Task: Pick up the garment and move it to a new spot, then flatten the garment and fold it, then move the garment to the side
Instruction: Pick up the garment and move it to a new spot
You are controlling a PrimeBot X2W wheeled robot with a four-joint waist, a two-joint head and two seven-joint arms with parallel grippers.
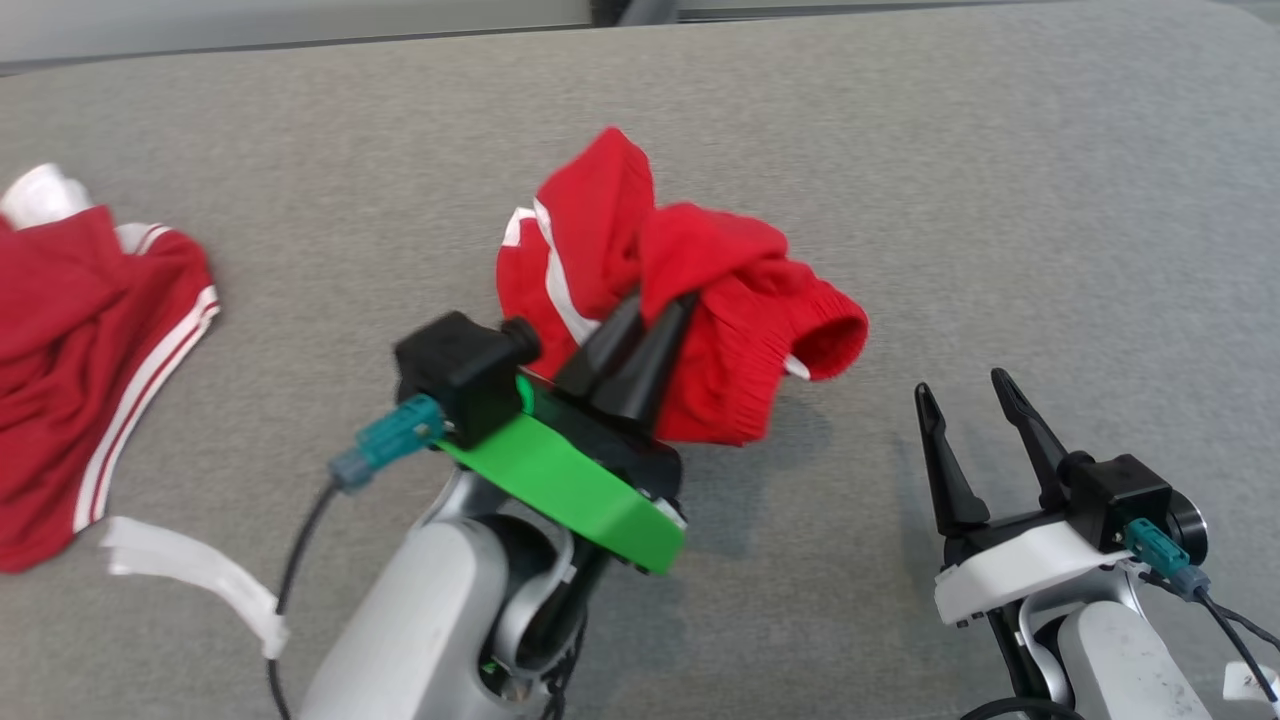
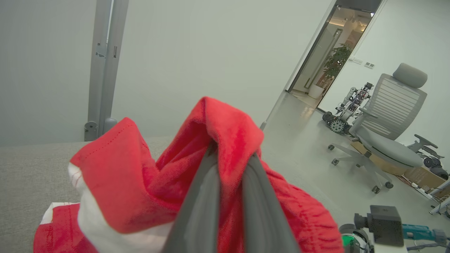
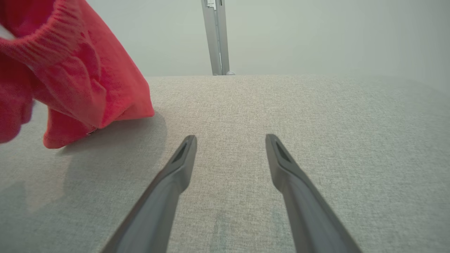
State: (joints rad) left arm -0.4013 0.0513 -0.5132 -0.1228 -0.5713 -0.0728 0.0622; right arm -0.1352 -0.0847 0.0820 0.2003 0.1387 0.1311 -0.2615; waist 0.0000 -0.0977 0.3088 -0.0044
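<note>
Head view: left tool (image 1: pixel 662 298) pinched shut on red white-striped knit garment (image 1: pixel 600 200). Empty right tool (image 1: pixel 961 383) spread wide over grey fabric surface (image 1: pixel 1000 180).

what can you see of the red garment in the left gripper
The red garment looks like soft knit fabric with white stripes and a ribbed elastic band. It is crumpled into a bunch, pinched near its top by the shut left gripper, hanging in folds. Whether its lower edge touches the grey surface is unclear.

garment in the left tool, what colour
The garment is red with white stripes; head view shows it best.
</note>
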